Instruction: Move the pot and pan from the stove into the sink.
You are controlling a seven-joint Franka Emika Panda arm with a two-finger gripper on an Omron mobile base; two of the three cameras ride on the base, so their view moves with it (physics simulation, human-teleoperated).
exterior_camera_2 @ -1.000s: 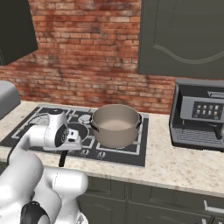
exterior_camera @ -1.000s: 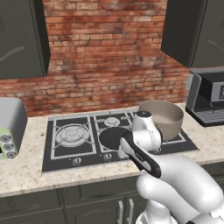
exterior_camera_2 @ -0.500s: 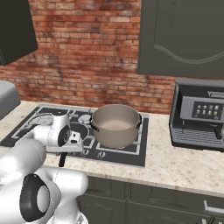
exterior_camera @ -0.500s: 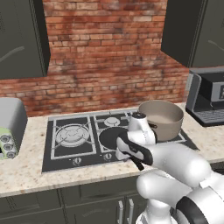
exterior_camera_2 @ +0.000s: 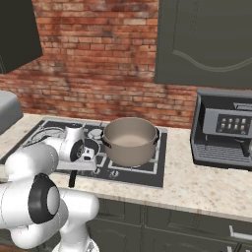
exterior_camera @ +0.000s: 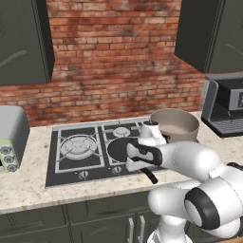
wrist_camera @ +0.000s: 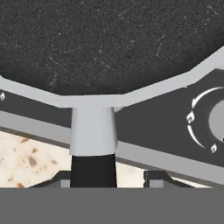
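The shallow black frying pan [wrist_camera: 109,43] sits on the black gas stove [exterior_camera: 78,149] at centre frame, its long handle [wrist_camera: 93,148] running between the gripper [wrist_camera: 107,178] fingertips (grip cannot be told). The deep beige pot [exterior_camera_2: 130,141] stands just right.

One pot [exterior_camera_2: 129,141] stands on the stove [exterior_camera: 76,156], and one pan [exterior_camera: 118,149] sits beside it, with one long handle [wrist_camera: 92,168]. There is one stove, with two grates plainly visible on it in the left base view. Two knobs show along its front edge in that view, and one knob [wrist_camera: 217,121] shows in the hand view. One coffee machine [exterior_camera_2: 224,129] stands on the tabletop [exterior_camera_2: 206,189]. One toaster [exterior_camera: 12,137] stands at the far left end. Two dark wall cabinets [exterior_camera: 21,40] hang above. One brick wall [exterior_camera: 118,61] runs behind everything. One robot arm [exterior_camera: 190,161] reaches in, ending in two fingers [wrist_camera: 155,178].
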